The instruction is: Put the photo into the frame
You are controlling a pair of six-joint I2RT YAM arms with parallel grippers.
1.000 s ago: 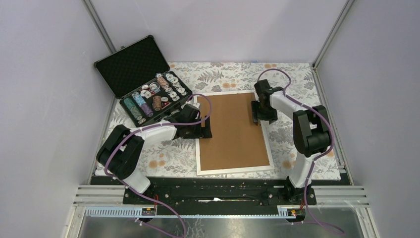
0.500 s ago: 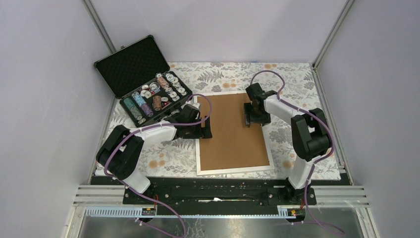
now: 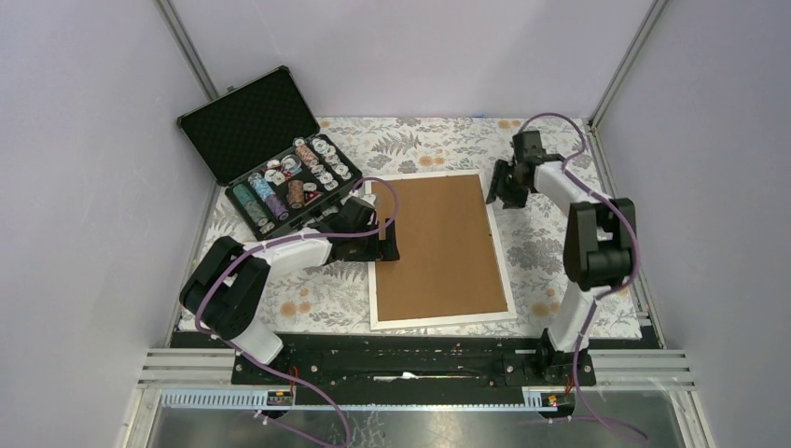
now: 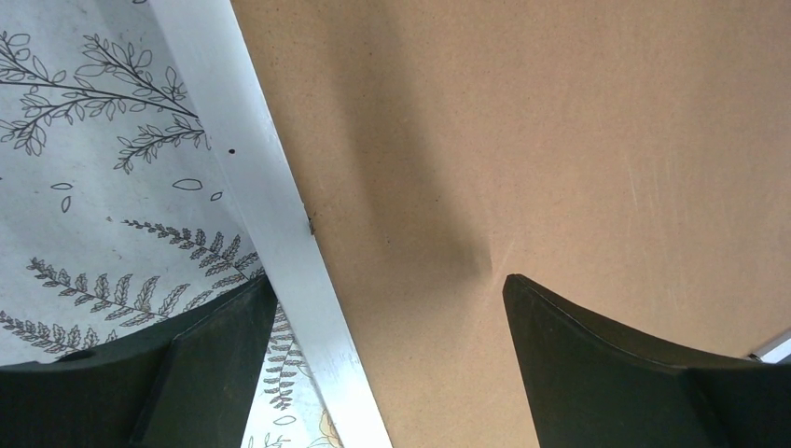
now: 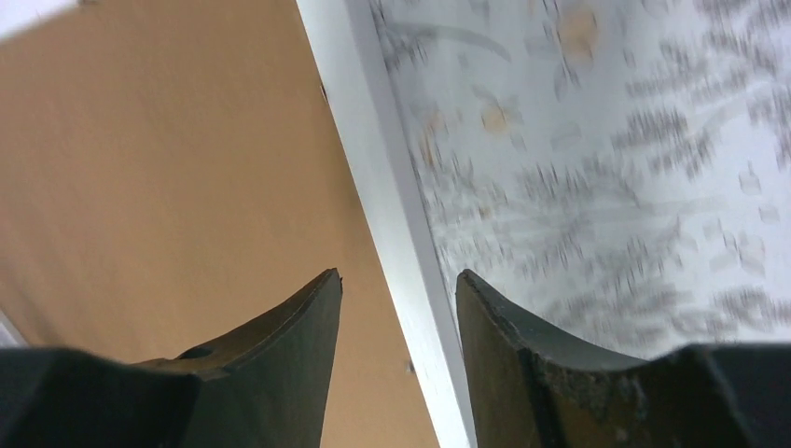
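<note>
The white frame (image 3: 442, 320) lies flat on the patterned cloth, filled by a plain brown backing board (image 3: 437, 247). The photo is hidden. My left gripper (image 3: 387, 245) is low at the frame's left side. In the left wrist view it (image 4: 389, 280) stands open, one finger over the cloth, the other over the board (image 4: 560, 140), with the white rail (image 4: 270, 187) between. My right gripper (image 3: 501, 194) is at the frame's right rail near the far corner. In the right wrist view it (image 5: 399, 274) is open astride the rail (image 5: 373, 140), one finger over the board (image 5: 168, 168).
An open black foam-lined case of chips (image 3: 289, 182) stands at the back left, close to the left arm's elbow. Grey walls enclose the table on three sides. The flowered cloth (image 3: 550, 252) lies right of the frame.
My right gripper swung inward over the board, then back out and away to the frame's right rail near the far corner. The left arm and the frame have not moved.
</note>
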